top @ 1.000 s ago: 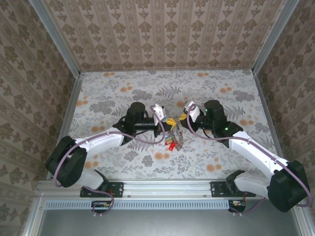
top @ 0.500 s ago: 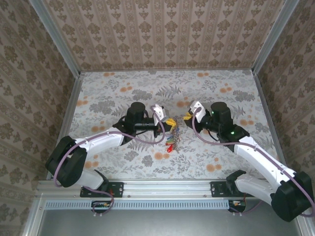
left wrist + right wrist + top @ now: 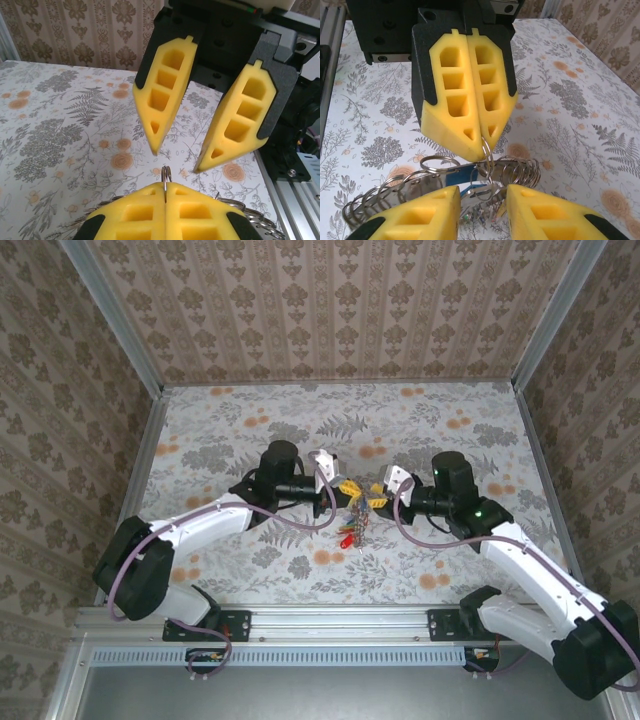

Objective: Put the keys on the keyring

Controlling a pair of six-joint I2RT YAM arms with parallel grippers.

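Floral table (image 3: 250, 420), with both arms meeting around the middle of it. The left gripper (image 3: 479, 142) is clamped tight, pinching one thin wire loop of the keyring (image 3: 517, 172) right at its fingertips. The right gripper (image 3: 177, 156) sits nose to nose with it, jaws a modest gap apart, not gripping anything. The keyring's a messy coil of split rings under the left fingertips, between the two grippers, with red tags (image 3: 347, 534) on its near side. Can't tell if it touches the table.

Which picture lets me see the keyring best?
The right wrist view: the keyring is close up, its metal loops clear, pinched by the shut left gripper. From the top it looks tiny. The left wrist view catches just a few loops.
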